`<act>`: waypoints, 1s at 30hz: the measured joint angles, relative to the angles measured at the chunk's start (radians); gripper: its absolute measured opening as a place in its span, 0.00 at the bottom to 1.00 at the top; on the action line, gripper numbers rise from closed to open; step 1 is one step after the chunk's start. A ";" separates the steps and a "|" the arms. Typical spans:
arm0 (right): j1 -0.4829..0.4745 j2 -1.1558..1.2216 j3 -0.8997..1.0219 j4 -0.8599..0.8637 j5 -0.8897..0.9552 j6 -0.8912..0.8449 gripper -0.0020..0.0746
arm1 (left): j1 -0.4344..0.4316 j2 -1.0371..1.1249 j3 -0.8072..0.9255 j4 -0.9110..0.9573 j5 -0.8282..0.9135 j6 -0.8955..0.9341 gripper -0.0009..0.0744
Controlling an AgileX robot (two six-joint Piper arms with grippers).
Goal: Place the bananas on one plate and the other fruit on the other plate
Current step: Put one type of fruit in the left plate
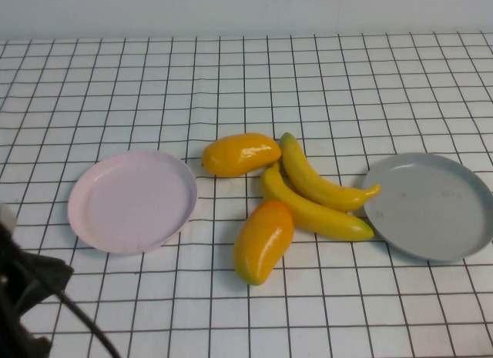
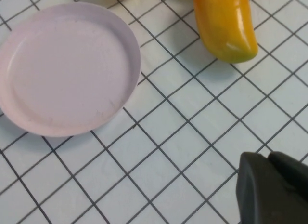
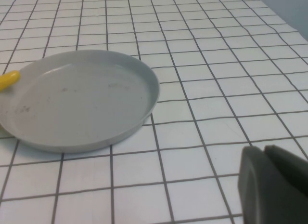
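Yellow bananas (image 1: 320, 195) lie between both plates, tips toward the grey plate (image 1: 431, 208); your right gripper (image 3: 269, 185) sits nearest it, left gripper (image 2: 269, 190) near the pink plate (image 1: 131, 200), both fingers shut, empty.

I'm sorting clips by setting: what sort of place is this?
Probably a lab test bench, not a kitchen: a white tabletop ruled with a black grid, glossy toy bananas and mango-like fruit between an empty pink plate and grey plate. The left gripper is moving and the right gripper waits nearby, both shut.
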 joint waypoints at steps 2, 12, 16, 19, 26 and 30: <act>0.000 0.000 0.000 0.000 0.000 0.000 0.00 | -0.080 0.079 -0.037 0.060 -0.016 -0.022 0.05; 0.000 0.000 0.000 0.000 0.000 0.000 0.00 | -0.446 0.573 -0.235 0.308 -0.186 -0.264 0.86; 0.000 0.000 0.000 0.000 0.000 0.000 0.01 | -0.484 0.778 -0.362 0.338 -0.204 -0.348 0.90; 0.000 0.000 0.000 0.000 0.000 0.000 0.01 | -0.490 0.890 -0.446 0.349 -0.206 -0.400 0.90; 0.000 0.000 0.000 0.000 0.000 0.000 0.00 | -0.495 1.108 -0.607 0.371 -0.208 -0.457 0.90; 0.000 0.000 0.000 0.000 0.000 0.000 0.01 | -0.498 1.192 -0.636 0.371 -0.208 -0.469 0.90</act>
